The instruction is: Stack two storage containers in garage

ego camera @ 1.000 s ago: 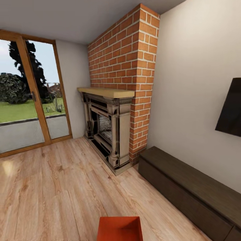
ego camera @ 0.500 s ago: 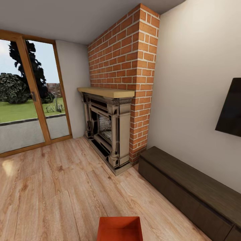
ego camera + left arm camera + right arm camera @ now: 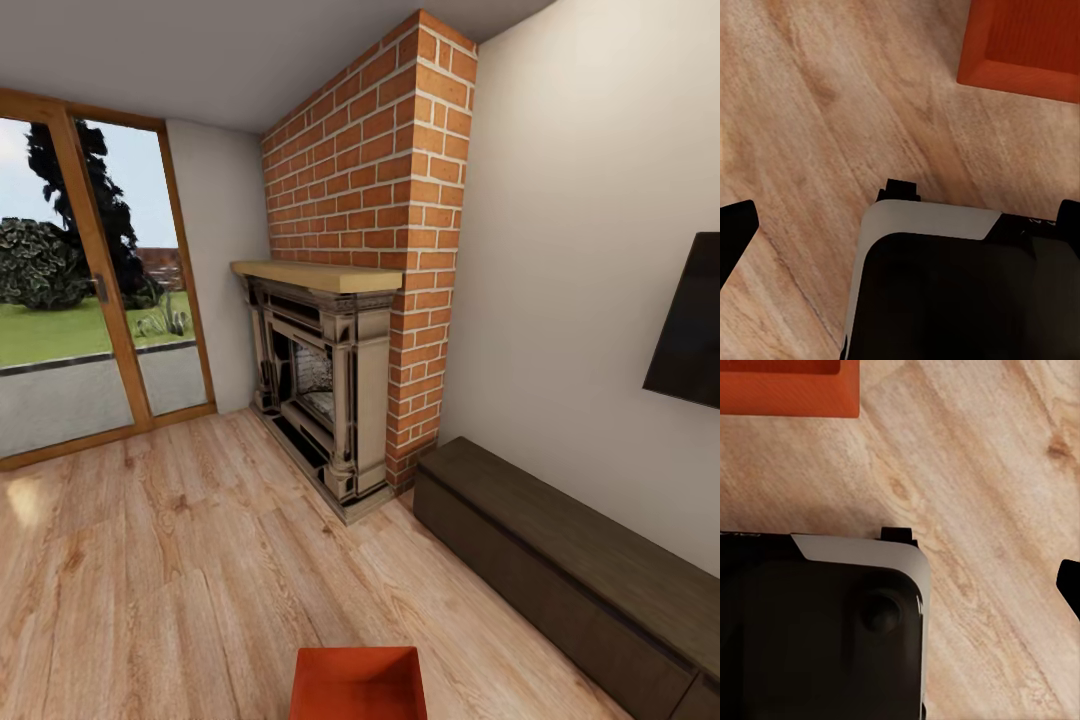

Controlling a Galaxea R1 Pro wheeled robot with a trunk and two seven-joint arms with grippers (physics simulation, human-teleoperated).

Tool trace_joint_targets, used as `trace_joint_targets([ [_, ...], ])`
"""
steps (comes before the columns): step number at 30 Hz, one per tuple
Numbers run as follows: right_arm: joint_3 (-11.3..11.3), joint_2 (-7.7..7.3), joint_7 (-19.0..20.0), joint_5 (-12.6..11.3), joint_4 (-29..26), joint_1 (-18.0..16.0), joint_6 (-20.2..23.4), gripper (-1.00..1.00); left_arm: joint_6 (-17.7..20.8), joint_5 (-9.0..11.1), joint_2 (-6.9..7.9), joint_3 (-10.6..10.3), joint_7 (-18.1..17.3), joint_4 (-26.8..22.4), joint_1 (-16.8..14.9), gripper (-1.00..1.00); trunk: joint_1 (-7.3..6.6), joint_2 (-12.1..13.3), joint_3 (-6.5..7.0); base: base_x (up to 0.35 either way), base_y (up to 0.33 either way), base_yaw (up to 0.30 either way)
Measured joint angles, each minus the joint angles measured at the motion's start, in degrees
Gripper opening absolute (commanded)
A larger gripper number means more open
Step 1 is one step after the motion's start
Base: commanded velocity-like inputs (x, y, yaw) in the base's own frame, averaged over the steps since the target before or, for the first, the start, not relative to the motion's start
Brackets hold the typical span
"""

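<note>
From where I stand in the living room, the glass doors with their wood frames take up the far left, garden beyond them. Next comes the red brick fireplace with its pale mantel, then a long dark low cabinet along the right wall under a black screen. The light wood plank floor runs between them all.

One storage container sits on those planks right at the robot's feet, open side up, its orange-red rim square to the view. The left wrist camera catches a corner of that bin with bare floor between it and the robot's dark base; the right wrist camera catches its other end likewise. A dark sliver at the edge of the left wrist view may be a fingertip, but I cannot tell how the jaws of either arm stand, wide or narrow.

The step in hand looks like reaching down for this bin. To do it well, I judge the arms should come in from both short ends evenly, clamp the thin walls without bending them, and lift level so it does not tip before the drive to the garage
</note>
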Motion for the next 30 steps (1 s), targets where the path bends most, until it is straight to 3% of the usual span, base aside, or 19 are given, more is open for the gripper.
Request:
trace_joint_targets([
  [30,0.09,-0.09,0.12,0.02,0.00,0.00,0.24,1.00,-0.17,-0.87,-0.19,-0.33,0.30,-0.63,0.00,1.00,0.00,0.00,-2.51,0.000,0.000,0.000],
])
